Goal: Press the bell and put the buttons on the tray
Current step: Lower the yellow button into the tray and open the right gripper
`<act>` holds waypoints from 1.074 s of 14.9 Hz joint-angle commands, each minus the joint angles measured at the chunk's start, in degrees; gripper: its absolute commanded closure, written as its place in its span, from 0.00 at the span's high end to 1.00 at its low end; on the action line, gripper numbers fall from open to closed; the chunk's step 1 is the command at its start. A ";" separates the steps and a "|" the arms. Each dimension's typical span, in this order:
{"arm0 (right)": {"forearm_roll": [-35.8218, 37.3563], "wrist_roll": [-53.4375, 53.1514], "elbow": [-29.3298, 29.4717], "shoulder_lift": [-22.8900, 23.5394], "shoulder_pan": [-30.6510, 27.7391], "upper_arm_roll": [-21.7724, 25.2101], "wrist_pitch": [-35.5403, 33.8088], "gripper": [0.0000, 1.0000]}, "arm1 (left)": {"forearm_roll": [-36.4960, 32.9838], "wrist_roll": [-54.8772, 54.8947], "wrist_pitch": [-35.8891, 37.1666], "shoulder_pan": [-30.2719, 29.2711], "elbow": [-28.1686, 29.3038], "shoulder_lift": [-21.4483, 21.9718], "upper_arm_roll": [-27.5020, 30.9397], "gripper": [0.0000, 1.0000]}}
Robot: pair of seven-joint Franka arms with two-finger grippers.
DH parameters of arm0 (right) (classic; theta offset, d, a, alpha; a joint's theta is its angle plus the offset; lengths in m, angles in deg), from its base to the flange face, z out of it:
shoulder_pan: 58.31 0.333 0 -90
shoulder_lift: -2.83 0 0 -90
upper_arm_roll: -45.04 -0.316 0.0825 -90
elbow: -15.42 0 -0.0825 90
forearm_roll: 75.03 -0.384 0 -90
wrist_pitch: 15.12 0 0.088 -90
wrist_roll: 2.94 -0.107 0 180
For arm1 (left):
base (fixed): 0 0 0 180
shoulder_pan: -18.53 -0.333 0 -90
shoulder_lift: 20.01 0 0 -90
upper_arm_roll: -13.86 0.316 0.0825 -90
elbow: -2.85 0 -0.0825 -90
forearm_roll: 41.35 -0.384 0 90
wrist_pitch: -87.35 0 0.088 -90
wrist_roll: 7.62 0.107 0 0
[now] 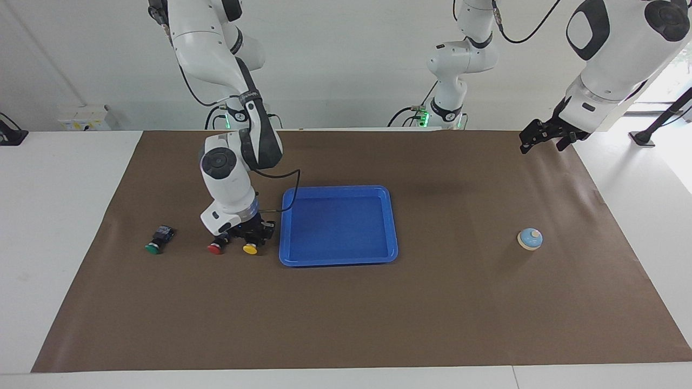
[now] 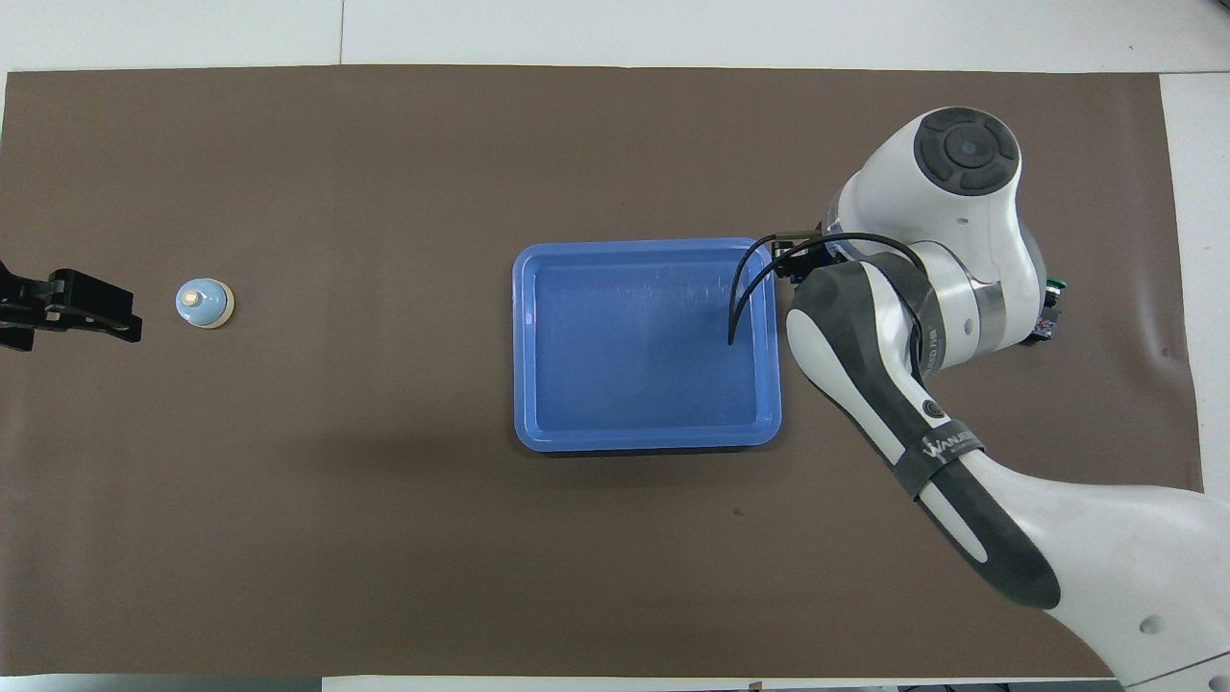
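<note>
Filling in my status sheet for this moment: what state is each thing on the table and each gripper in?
Tray: empty, flat on the mat.
Yellow button: gripped beside the tray.
Red button: on the mat, loose.
Green button: on the mat, loose.
Bell: untouched.
Right gripper: shut on the yellow button.
Left gripper: open, waiting.
</note>
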 commanded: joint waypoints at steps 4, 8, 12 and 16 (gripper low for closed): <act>-0.02 -6.52 -2.59 0.47 8.28 0.04 2.99 0.00 | -0.10 -0.15 -0.73 0.12 1.64 1.41 0.30 1.00; -0.02 -6.97 -10.16 0.12 9.17 0.04 11.70 0.00 | -0.10 -0.15 -0.64 0.12 1.64 1.41 0.30 1.00; -0.02 -10.13 -14.29 0.03 9.61 -0.05 16.10 0.00 | -0.10 -0.15 -0.73 0.12 1.64 1.41 0.39 1.00; -0.11 -12.50 -14.13 -0.14 9.35 -0.05 15.32 1.00 | -0.10 -0.15 -0.73 0.12 1.64 1.41 0.30 1.00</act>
